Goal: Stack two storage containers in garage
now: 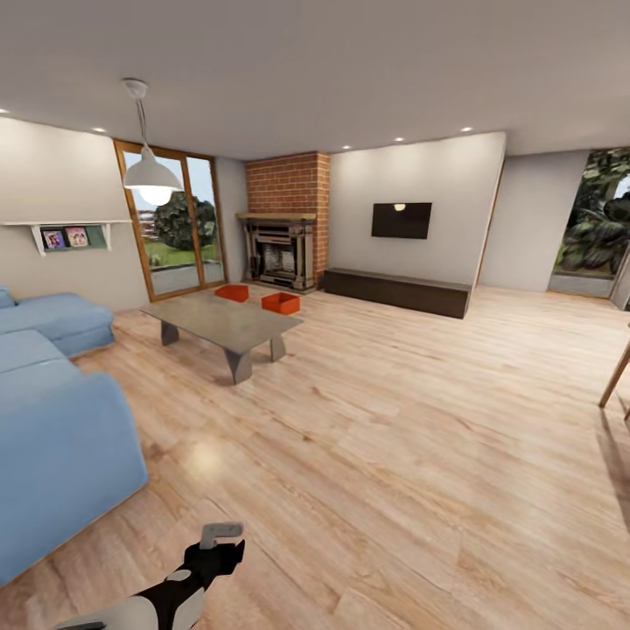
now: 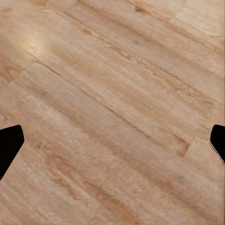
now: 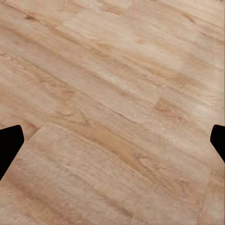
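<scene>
Two storage containers sit in the upper-left middle of the head frame: one (image 1: 232, 292) on the floor behind the far edge of the grey surface (image 1: 219, 322), the other (image 1: 280, 303) at its far right corner, near the brick fireplace (image 1: 282, 232). Whether the second rests on the surface or on the floor behind cannot be told.

Both are judged light, rigid, thin-walled and open-topped, probably slick plastic. A pinch over a long-side rim is suggested.

Left gripper (image 1: 220, 535) is seen low in frame over planks. Left fingers (image 2: 9, 145) and right fingers (image 3: 9, 145) are spread wide, nothing held.
</scene>
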Controlling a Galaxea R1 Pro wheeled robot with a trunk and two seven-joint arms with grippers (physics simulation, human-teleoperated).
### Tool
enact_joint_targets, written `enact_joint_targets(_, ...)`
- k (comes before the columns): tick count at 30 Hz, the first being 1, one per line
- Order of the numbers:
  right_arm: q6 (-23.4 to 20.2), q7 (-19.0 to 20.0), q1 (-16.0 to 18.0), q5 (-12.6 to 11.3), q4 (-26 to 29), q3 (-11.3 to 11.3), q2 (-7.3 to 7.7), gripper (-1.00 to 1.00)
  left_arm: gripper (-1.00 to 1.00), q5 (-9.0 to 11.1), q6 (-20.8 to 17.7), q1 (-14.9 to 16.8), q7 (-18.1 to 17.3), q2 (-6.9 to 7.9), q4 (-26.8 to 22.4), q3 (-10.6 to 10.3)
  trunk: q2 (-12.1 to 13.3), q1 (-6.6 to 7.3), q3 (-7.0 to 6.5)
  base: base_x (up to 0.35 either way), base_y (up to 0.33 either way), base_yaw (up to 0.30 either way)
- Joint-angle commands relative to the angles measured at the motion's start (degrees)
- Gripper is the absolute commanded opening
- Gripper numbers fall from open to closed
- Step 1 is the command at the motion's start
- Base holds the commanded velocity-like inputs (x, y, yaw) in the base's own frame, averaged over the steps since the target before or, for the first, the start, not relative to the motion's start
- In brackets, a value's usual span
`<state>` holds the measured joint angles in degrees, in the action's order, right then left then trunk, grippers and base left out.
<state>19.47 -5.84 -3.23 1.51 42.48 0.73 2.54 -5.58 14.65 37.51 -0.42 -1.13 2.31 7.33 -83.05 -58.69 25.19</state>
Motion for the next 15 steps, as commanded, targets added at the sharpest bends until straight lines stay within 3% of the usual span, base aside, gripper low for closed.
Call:
enact_joint_targets(1, 0.0, -0.2, 0.0, 0.2, 0.1, 0.0, 0.01, 1.0, 1.0, -0.6, 0.4, 0.1, 0.0, -0.03, 0.2, 0.5, 0.0, -0.03, 0.05, 0.312, -0.138, 0.0)
enact_joint_targets(15, 0.0, -0.2, 0.0, 0.2, 0.1, 0.0, 0.01, 1.0, 1.0, -0.6, 0.4, 0.1, 0.0, 0.07, 0.2, 0.5, 0.0, -0.03, 0.05, 0.312, -0.138, 0.0)
